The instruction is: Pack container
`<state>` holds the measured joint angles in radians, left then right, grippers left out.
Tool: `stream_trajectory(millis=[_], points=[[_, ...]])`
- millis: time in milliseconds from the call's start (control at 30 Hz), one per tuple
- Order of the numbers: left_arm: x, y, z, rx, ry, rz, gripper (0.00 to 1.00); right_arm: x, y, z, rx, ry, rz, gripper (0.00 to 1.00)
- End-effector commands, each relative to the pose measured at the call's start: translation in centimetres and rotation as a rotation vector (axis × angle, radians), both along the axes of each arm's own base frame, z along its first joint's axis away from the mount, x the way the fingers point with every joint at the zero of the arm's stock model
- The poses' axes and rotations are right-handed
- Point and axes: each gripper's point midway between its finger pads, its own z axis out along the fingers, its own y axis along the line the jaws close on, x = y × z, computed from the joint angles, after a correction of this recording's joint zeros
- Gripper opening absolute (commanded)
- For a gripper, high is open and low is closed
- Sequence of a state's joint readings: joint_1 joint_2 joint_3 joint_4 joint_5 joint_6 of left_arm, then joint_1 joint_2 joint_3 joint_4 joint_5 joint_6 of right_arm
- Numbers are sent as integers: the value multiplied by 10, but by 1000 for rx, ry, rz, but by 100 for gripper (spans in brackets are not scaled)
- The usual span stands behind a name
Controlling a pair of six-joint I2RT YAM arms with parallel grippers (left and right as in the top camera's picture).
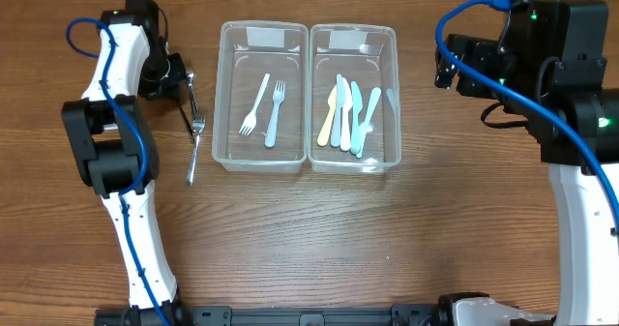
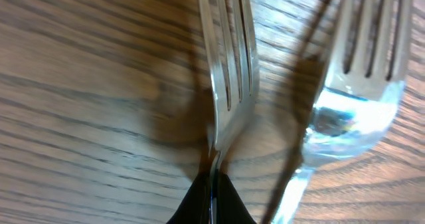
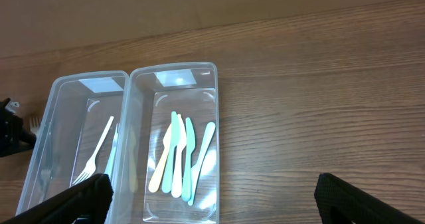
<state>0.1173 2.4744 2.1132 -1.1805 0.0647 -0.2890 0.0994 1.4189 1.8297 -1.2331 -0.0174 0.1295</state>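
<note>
Two clear containers stand side by side. The left container (image 1: 224, 94) holds two plastic forks (image 1: 266, 108). The right container (image 1: 394, 94) holds several pastel plastic knives (image 1: 348, 118); both also show in the right wrist view (image 3: 174, 154). My left gripper (image 1: 174, 74) is left of the containers, low over the table, shut on a silver fork (image 2: 226, 71) by its neck (image 2: 214, 197). Another silver fork (image 2: 348, 111) lies right beside it on the wood (image 1: 191, 157). My right gripper (image 3: 222, 207) is open wide and empty, raised to the right of the containers (image 1: 450, 65).
The wooden table (image 1: 319, 239) extends in front of the containers. The left arm's white links (image 1: 116, 152) stand along the left edge, the right arm's body (image 1: 571, 84) at the far right with its blue cable.
</note>
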Motion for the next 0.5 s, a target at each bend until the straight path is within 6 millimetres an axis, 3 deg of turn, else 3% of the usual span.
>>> stream_trajectory(millis=[0,233,333,467], points=[[-17,-12,-33,-53,100,-7,4,2,-4,2,-13,-7,-13,100],[-28,-13,-26,-59,136,-64,4,2,-4,2,-13,-8,-13,100],[-29,-9,-11,-31,125,-109,4,2,-4,2,-13,-8,-13,100],[-26,0,24,29,69,-121,4,2,-4,2,-13,-7,-13,100]])
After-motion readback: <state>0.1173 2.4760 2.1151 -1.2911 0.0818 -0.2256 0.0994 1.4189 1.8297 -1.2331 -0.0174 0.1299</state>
